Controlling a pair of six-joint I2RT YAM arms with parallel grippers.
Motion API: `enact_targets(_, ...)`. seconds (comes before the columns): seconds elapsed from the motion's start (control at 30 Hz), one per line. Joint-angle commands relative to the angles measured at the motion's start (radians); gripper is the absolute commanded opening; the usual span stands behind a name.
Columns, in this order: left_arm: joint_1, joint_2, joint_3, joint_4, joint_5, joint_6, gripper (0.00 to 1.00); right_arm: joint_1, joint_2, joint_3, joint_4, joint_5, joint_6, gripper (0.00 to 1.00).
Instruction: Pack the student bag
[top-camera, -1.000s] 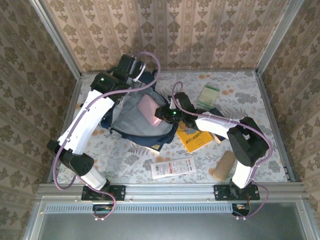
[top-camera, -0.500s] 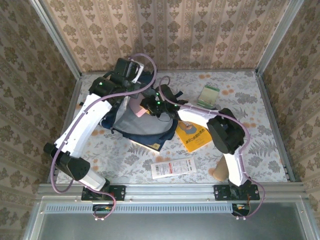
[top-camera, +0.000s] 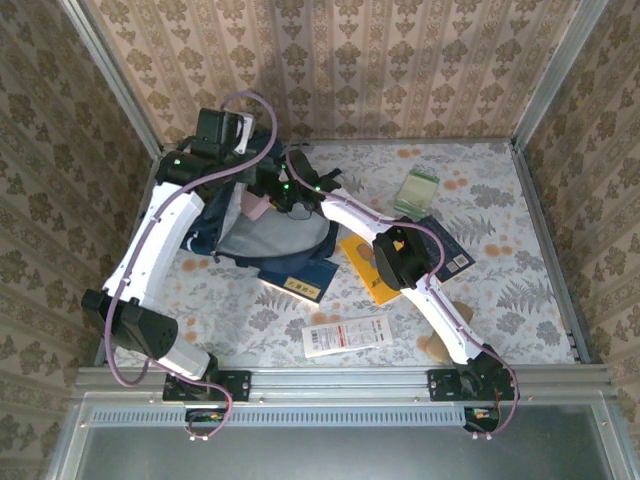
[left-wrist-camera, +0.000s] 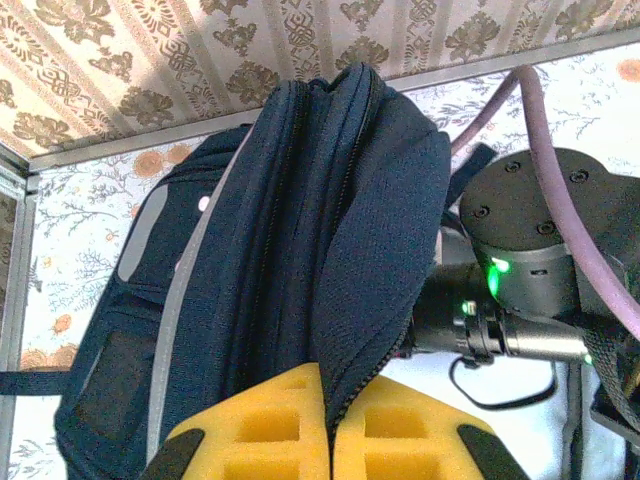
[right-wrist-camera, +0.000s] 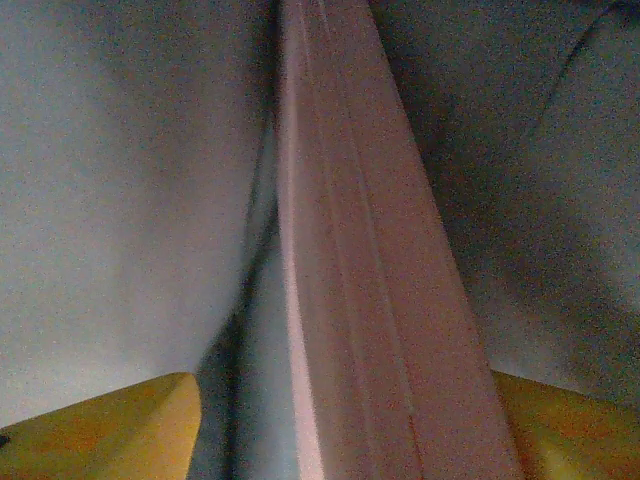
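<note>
The navy student bag (top-camera: 285, 243) lies at the back left of the table with its mouth held apart and its grey lining showing. My left gripper (top-camera: 248, 160) is shut on the bag's zipper-edged flap (left-wrist-camera: 390, 230), the yellow pads (left-wrist-camera: 270, 430) pinching the fabric and lifting it. My right gripper (top-camera: 262, 198) reaches into the bag's mouth. A flat pink thing (right-wrist-camera: 370, 300) stands on edge between its yellow fingers (right-wrist-camera: 100, 430), inside the grey lining. The gripper (right-wrist-camera: 345, 380) is open, with a gap between the left finger and the pink thing (top-camera: 254, 209).
A yellow book (top-camera: 365, 268), a navy booklet with a yellow label (top-camera: 300, 286), a white packet (top-camera: 345, 335), a green-and-white packet (top-camera: 417, 190), a dark booklet (top-camera: 447, 247) and a tan cylinder (top-camera: 432, 346) lie right of and in front of the bag. Walls close the back and sides.
My right arm has stretched left and back, carrying the pink thing deeper into the bag, and its jaws have spread. My left gripper has drawn the flap toward the back left.
</note>
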Motion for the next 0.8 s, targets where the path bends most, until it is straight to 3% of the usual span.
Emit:
enact_targets(0.0,0.027,0.014,0.021,0.097,0.088,-0.071,0.0,0.015,-0.139,0.005,-0.168,0.003,-0.274,0.75)
enact_targets(0.17,0.081,0.061,0.021,0.118,0.156,-0.122,0.0,0.02,-0.397,-0.304,-0.149,0.146,-0.456,0.83)
enact_targets(0.4,0.122,0.073,-0.053,0.182,0.296,-0.17,0.0,0.019,-0.722,-0.69,-0.098,0.382,-0.591,0.83)
enact_targets(0.57,0.11,0.068,-0.135,0.219,0.332,-0.178,0.0,0.059,-0.869,-0.79,-0.248,0.631,-0.782,0.81)
enact_targets(0.63,0.098,0.071,-0.168,0.235,0.332,-0.183,0.0,0.066,-0.926,-0.854,-0.253,0.671,-0.836,0.79)
enact_targets(0.77,0.058,0.103,-0.2,0.252,0.338,-0.224,0.04,0.046,-1.049,-0.981,-0.3,0.736,-0.784,0.79)
